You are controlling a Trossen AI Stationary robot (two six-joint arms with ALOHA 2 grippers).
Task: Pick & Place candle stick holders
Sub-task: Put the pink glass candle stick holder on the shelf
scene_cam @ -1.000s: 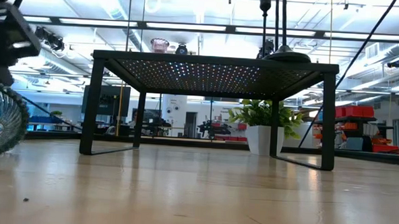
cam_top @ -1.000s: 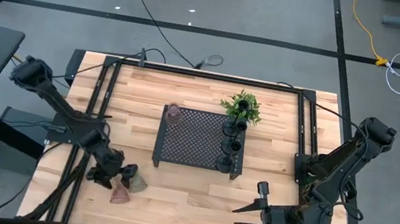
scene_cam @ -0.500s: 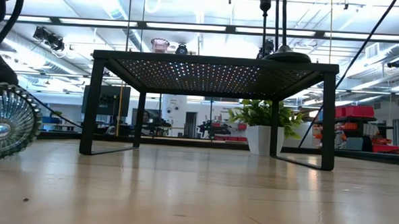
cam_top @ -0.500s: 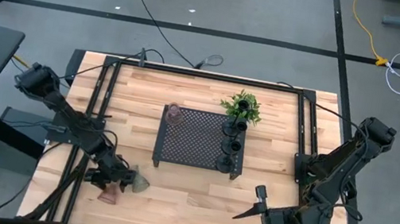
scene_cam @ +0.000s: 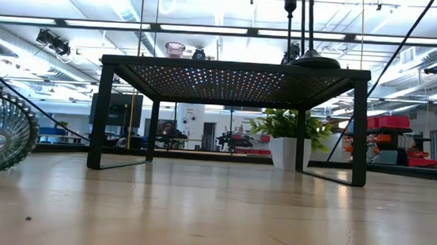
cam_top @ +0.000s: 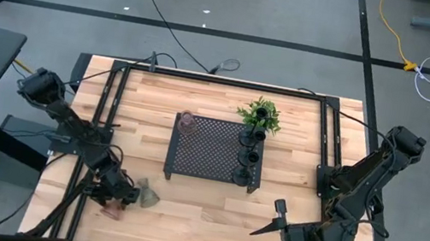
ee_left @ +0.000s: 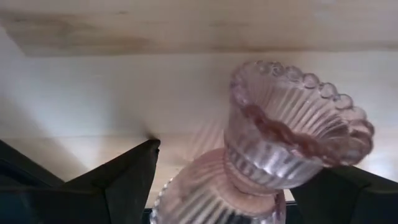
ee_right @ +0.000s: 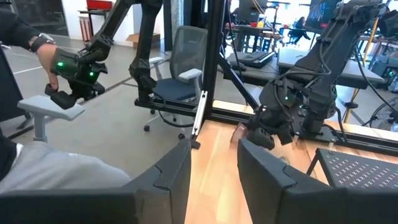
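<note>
- The left gripper sits low at the lower left of the high view, over the wooden surface.
- Its fingers are apart, either side of the pink holder, which lies tilted between them; contact is unclear.
- A greenish holder lies just beside it.
- A black tray stands mid-frame, with a glass holder on its upper left corner and black holders along its right edge.
- The right gripper waits at lower right, fingers apart and empty.
</note>
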